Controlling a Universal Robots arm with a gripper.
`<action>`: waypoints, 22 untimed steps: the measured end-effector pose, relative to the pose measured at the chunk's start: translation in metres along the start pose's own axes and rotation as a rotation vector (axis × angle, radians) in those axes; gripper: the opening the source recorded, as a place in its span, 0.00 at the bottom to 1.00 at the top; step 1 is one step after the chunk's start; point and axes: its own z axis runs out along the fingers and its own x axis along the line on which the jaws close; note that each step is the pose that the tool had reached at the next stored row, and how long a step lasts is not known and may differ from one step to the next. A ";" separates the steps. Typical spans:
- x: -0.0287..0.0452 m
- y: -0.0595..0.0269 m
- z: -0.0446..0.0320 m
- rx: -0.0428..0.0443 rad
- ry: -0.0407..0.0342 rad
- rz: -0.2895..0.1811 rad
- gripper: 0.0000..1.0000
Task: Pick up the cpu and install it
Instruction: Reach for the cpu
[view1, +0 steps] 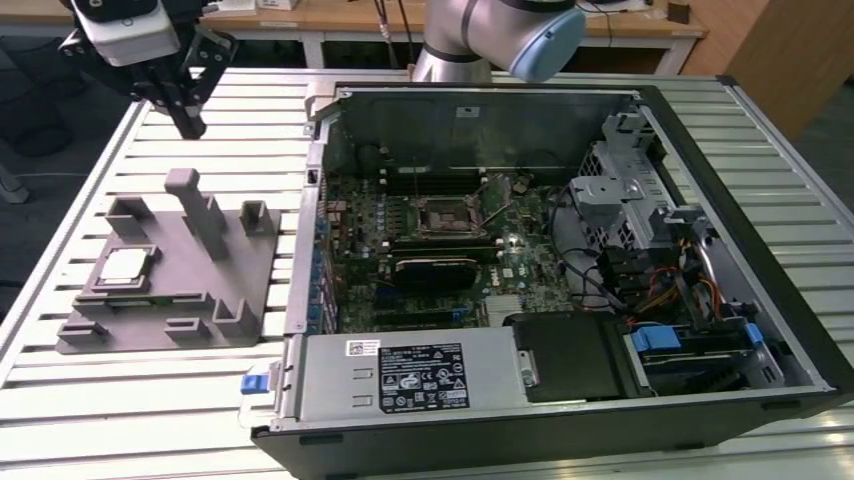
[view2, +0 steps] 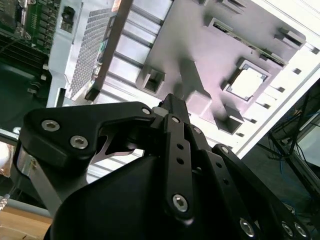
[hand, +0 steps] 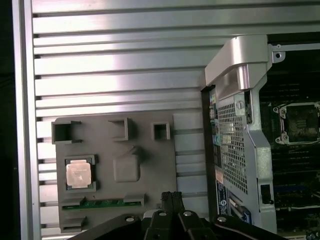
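Exterior view showed the hand (view1: 188, 122) clenched on nothing, hovering at 1 o'clock from the cpu (view1: 123, 266), which lay in the grey fixture (view1: 187, 282) on the table (view1: 80, 400).

— What's on the bench (view1: 134, 420)?
— A grey block (view1: 200, 290) with posts and pockets lies flat on the metal slats, toward the exterior view's left. Just beside it is an open computer case (view1: 747, 200), lying on its side
— Anything set into the block?
— In the first wrist view, a green strip (hand: 102, 203) sits in a slot along one edge
— And inside the case?
— A green circuit board (view1: 387, 200) with a square socket (view1: 437, 215) near its middle. A labelled silver power box (view1: 400, 375) sits at the near edge, with a metal drive cage (view1: 621, 190) and loose cables (view1: 654, 290) toward the exterior view's right
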 end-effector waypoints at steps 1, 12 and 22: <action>0.0032 -0.0002 0.0002 0.0000 0.0003 0.000 0.11; 0.0347 -0.0027 0.0016 0.0004 0.0036 0.000 0.11; 0.0663 -0.0052 0.0030 0.0005 0.0056 0.000 0.11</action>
